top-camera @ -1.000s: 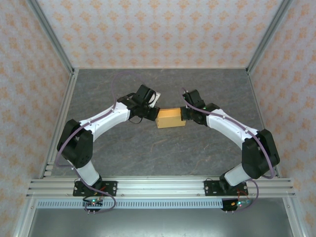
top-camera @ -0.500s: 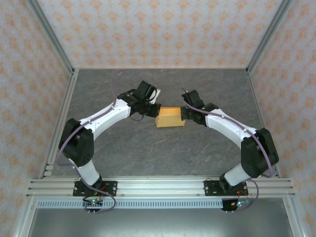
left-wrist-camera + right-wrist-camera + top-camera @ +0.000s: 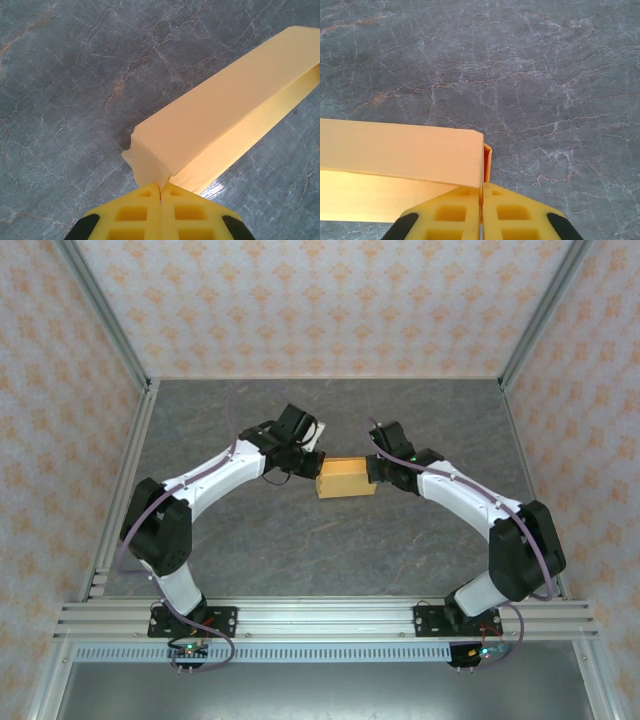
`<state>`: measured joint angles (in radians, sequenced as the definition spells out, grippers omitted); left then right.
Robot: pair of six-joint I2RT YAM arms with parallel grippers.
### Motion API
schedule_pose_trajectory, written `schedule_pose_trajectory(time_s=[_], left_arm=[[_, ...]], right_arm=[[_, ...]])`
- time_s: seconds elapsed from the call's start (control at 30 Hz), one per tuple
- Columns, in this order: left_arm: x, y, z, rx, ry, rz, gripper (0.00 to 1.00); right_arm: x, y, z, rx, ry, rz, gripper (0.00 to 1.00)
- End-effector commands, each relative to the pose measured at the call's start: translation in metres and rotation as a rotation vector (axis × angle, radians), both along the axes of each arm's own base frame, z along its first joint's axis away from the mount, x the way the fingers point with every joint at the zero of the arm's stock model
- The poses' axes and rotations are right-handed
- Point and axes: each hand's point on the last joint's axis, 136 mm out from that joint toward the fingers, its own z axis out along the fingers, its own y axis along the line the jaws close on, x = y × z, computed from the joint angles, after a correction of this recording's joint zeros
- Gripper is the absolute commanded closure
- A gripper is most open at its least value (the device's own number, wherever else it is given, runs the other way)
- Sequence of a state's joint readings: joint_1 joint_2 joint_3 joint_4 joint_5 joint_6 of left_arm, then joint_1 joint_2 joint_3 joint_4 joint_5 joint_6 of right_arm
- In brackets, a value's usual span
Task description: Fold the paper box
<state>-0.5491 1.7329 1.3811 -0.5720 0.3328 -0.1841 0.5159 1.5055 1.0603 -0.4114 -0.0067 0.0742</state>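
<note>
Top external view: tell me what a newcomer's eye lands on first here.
The orange-tan paper box stands out, lying in the middle of the dark marbled table. The two grippers flank it like pincers. The left gripper is at its left end and the right gripper at its right end, each with jaws shut and tips right at the cardboard.

This is looking like a robot lab cell: aluminium rails are framing a grey marble-look tabletop, wallpapered panels are closing it in on three sides, and a left arm and right arm are sitting bolted to the front rail, purple cables looping along them
</note>
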Motion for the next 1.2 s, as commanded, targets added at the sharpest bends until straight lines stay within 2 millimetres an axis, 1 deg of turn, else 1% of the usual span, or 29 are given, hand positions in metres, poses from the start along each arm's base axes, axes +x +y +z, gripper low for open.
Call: schedule_pose_trajectory(time_s=[0.0, 0.2, 0.33, 0.6, 0.7, 0.9, 1.17], left_arm=[[-0.002, 0.006, -0.009, 0.042, -0.004, -0.02, 1.0], [-0.003, 0.007, -0.013, 0.052, -0.005, -0.03, 1.0], [-0.002, 0.007, -0.012, 0.05, -0.006, -0.032, 1.0], [-0.001, 0.006, -0.01, 0.042, -0.003, -0.025, 1.0], [-0.001, 0.006, -0.007, 0.03, -0.002, -0.009, 1.0], [-0.001, 0.004, -0.003, 0.0, 0.006, 0.023, 1.0], [0.001, -0.001, 0.007, -0.057, 0.029, 0.075, 1.0]], right_arm=[[-0.002, -0.008, 0.01, -0.008, -0.001, -0.003, 0.9], [-0.001, -0.011, 0.011, -0.011, 0.004, 0.0, 0.84], [-0.001, -0.013, 0.007, -0.013, 0.012, 0.001, 0.84], [0.002, -0.005, -0.003, 0.013, 0.032, 0.012, 0.92], [0.001, -0.005, -0.008, 0.007, 0.038, 0.008, 0.95], [-0.003, -0.007, -0.015, -0.009, 0.043, -0.004, 0.99], [-0.006, -0.002, -0.011, -0.023, 0.014, -0.006, 1.0]])
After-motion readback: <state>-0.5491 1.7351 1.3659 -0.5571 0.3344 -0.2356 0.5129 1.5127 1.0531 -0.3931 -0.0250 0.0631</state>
